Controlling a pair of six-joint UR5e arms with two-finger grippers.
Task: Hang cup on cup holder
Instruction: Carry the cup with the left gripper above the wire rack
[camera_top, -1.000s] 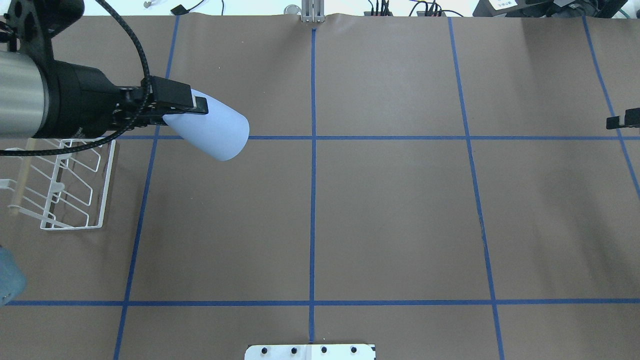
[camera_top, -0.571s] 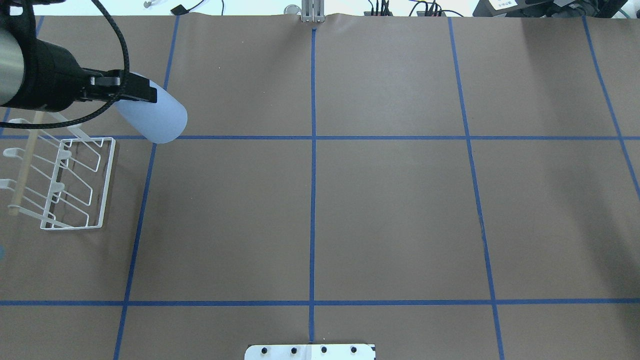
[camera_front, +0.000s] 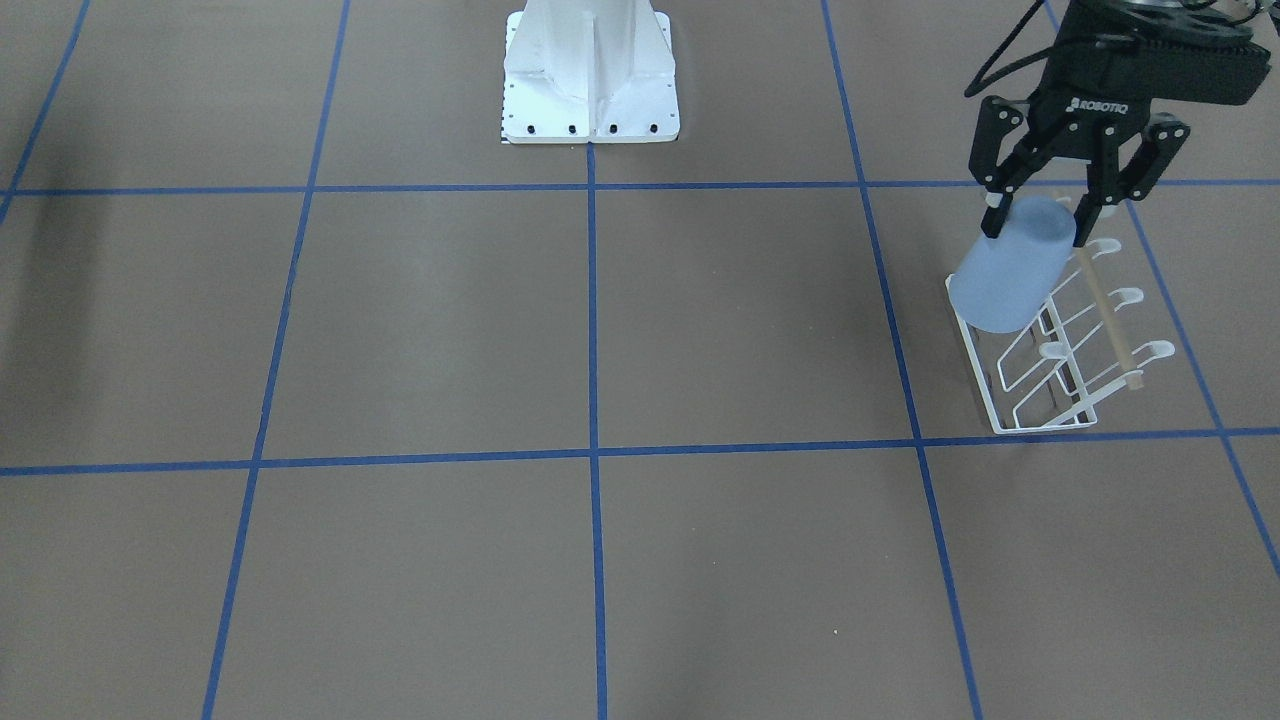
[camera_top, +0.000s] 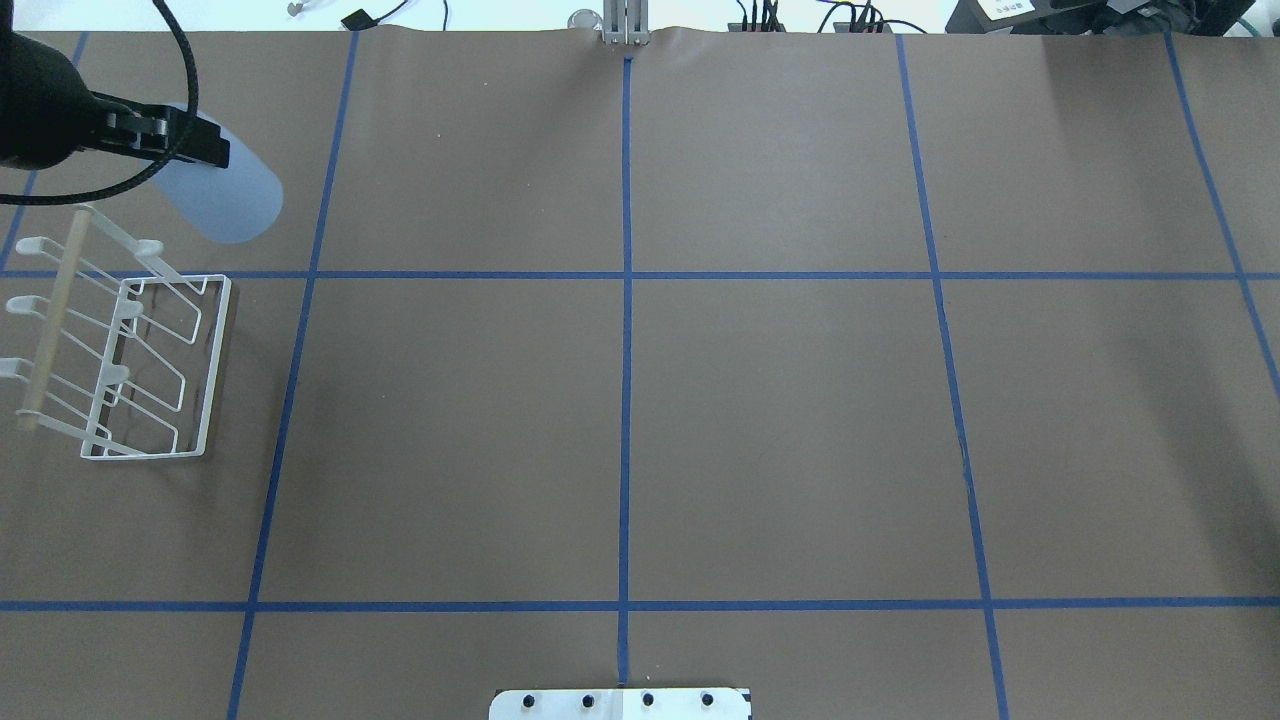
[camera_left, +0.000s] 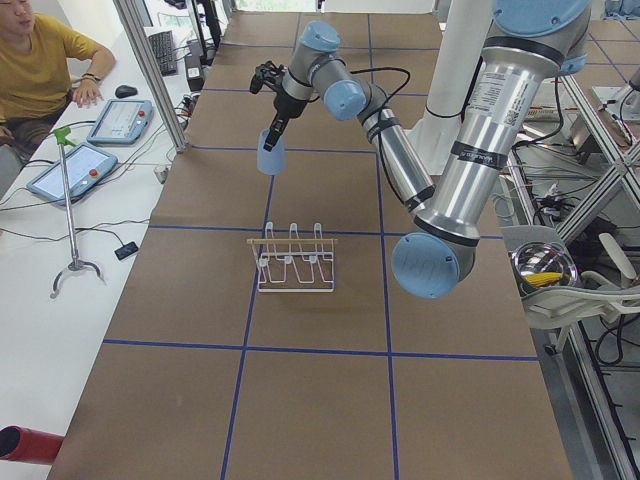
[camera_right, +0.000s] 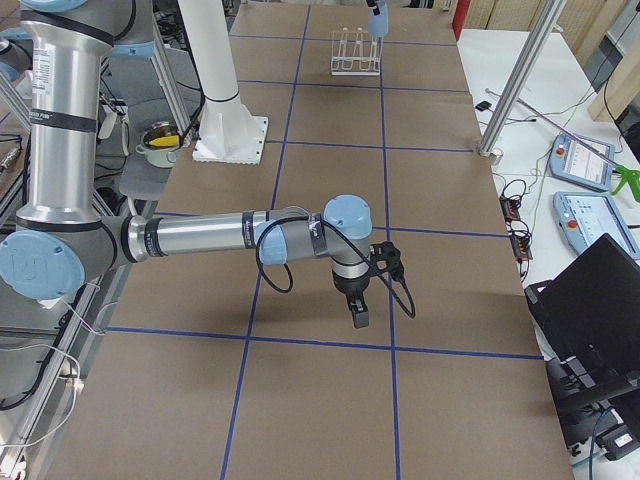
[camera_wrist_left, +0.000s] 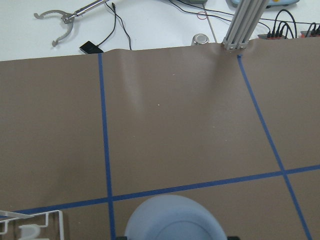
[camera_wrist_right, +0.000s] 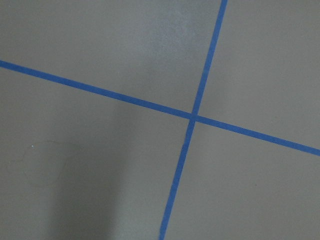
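My left gripper (camera_front: 1036, 222) is shut on the narrow end of the pale-blue cup (camera_front: 1004, 276). It holds the cup in the air, tilted, with the wide rim pointing down and outward. The cup also shows in the overhead view (camera_top: 228, 201), the exterior left view (camera_left: 270, 156) and the left wrist view (camera_wrist_left: 172, 220). The white wire cup holder (camera_front: 1062, 352) stands on the table below the cup, at the left edge of the overhead view (camera_top: 130, 350). Cup and prongs are apart. My right gripper (camera_right: 358, 316) hangs low over the table far from the rack; I cannot tell if it is open or shut.
The robot's white base plate (camera_front: 590, 90) stands at mid table on the robot's side. Blue tape lines cross the brown table cover. An aluminium post (camera_top: 625, 25) stands at the far edge. An operator (camera_left: 40, 60) sits beyond it with tablets.
My left gripper has carried the cup left and toward the table's far edge in the overhead view, off the rack's corner. The right gripper's tip has left that view's right edge.
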